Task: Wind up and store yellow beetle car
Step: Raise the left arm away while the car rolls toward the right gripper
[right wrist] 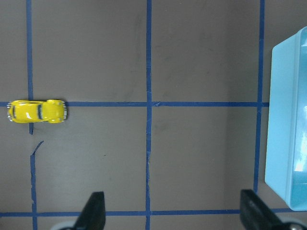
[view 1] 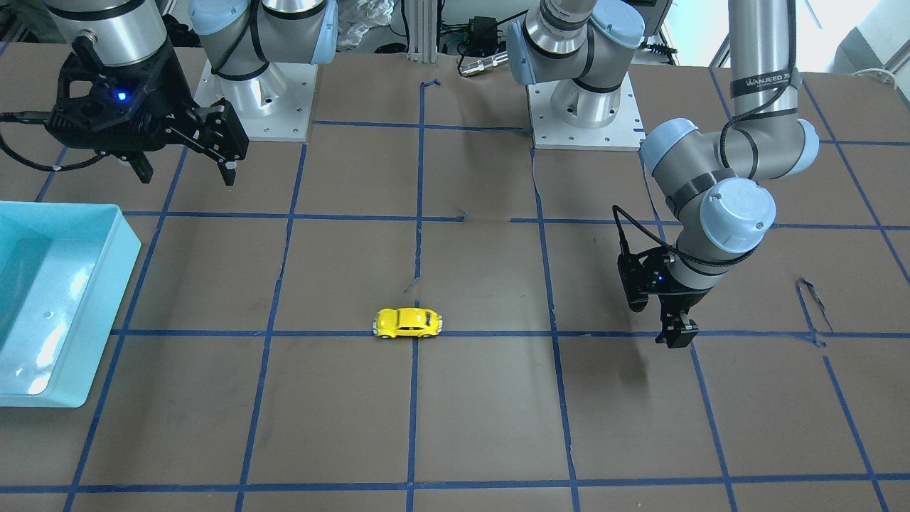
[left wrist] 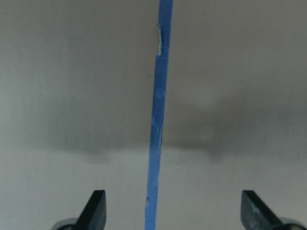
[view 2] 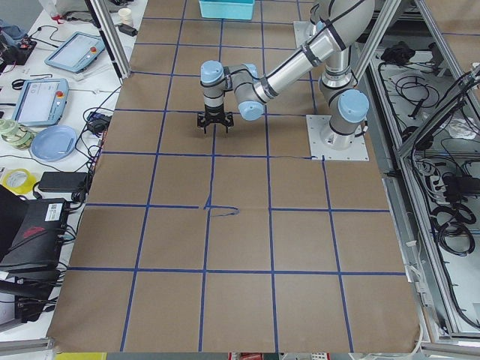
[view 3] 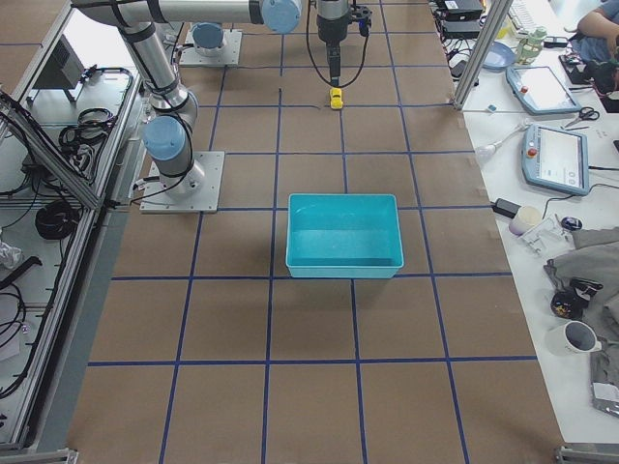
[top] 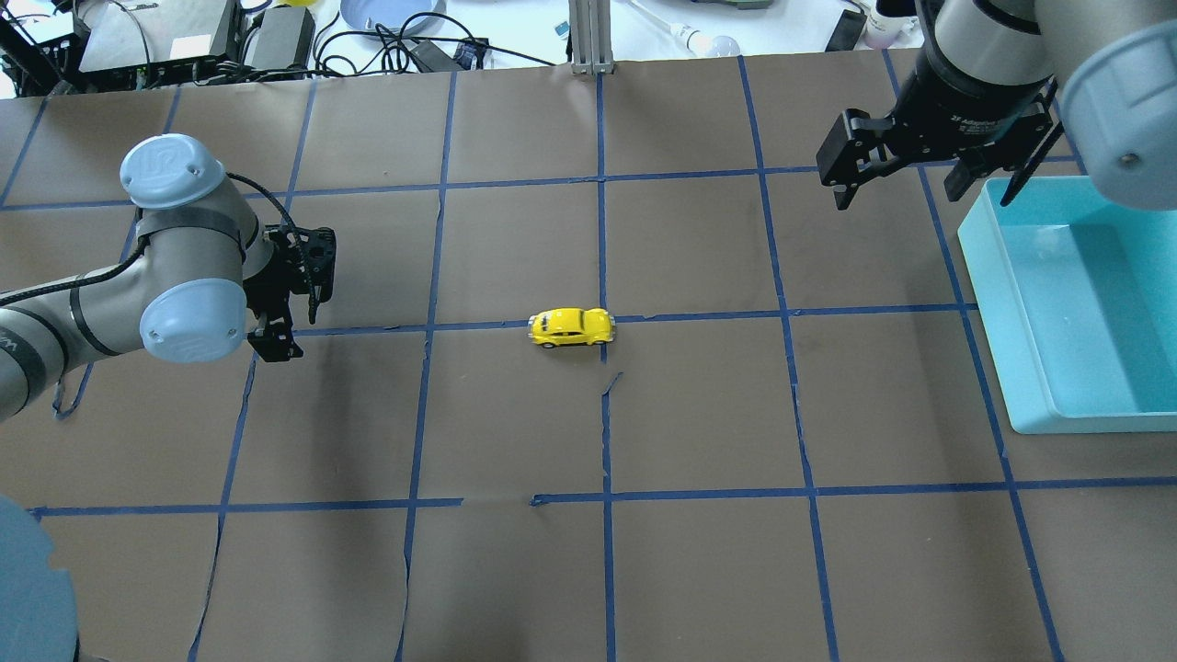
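The yellow beetle car [view 1: 408, 323] stands on its wheels on a blue tape line at the table's middle, untouched. It also shows in the overhead view [top: 571, 326], the right side view [view 3: 336, 99] and the right wrist view [right wrist: 37, 111]. My left gripper [top: 294, 333] is open and empty, low over the table, well to the car's left. Its wrist view shows only tape between its fingertips [left wrist: 96, 211]. My right gripper [top: 897, 193] is open and empty, high up by the teal bin's [top: 1011, 322] far corner, away from the car.
The teal bin [view 1: 106, 299] is empty and sits at the table's right end; it also shows in the right wrist view [right wrist: 278, 120]. Brown paper with a blue tape grid covers the table. Both arm bases [view 1: 586, 107] stand at the robot's edge.
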